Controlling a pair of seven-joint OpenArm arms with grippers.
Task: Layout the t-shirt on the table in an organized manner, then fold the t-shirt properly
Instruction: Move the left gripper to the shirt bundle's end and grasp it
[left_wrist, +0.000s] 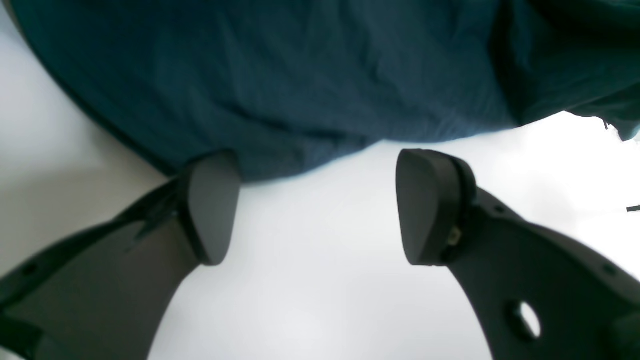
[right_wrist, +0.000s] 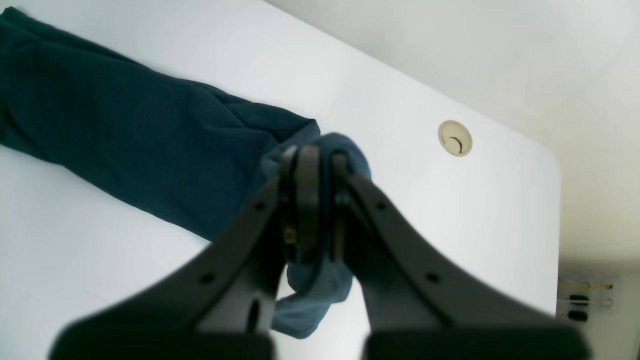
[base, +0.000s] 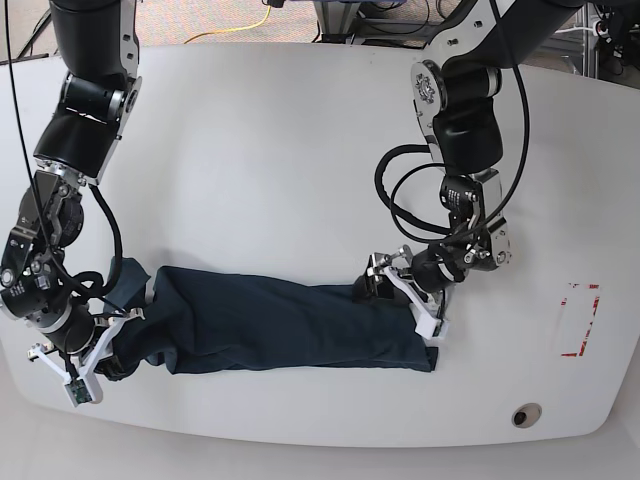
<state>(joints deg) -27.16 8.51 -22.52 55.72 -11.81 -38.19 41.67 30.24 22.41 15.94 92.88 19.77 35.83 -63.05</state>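
Observation:
The dark teal t-shirt (base: 280, 325) lies as a long wrinkled band along the near side of the white table (base: 290, 150). My right gripper (right_wrist: 315, 200) is shut on a bunched end of the t-shirt (right_wrist: 125, 140); in the base view this gripper (base: 128, 300) is at the band's left end. My left gripper (left_wrist: 320, 205) is open just above the table (left_wrist: 310, 300), its jaws wide apart at the edge of the t-shirt (left_wrist: 300, 75), with nothing between them. In the base view it (base: 405, 295) hovers over the band's right end.
A round grommet hole (right_wrist: 455, 138) sits near the table's rounded corner; another (base: 525, 414) is at the near right edge. A red dashed rectangle (base: 580, 320) marks the right side. Cables and equipment lie beyond the far edge.

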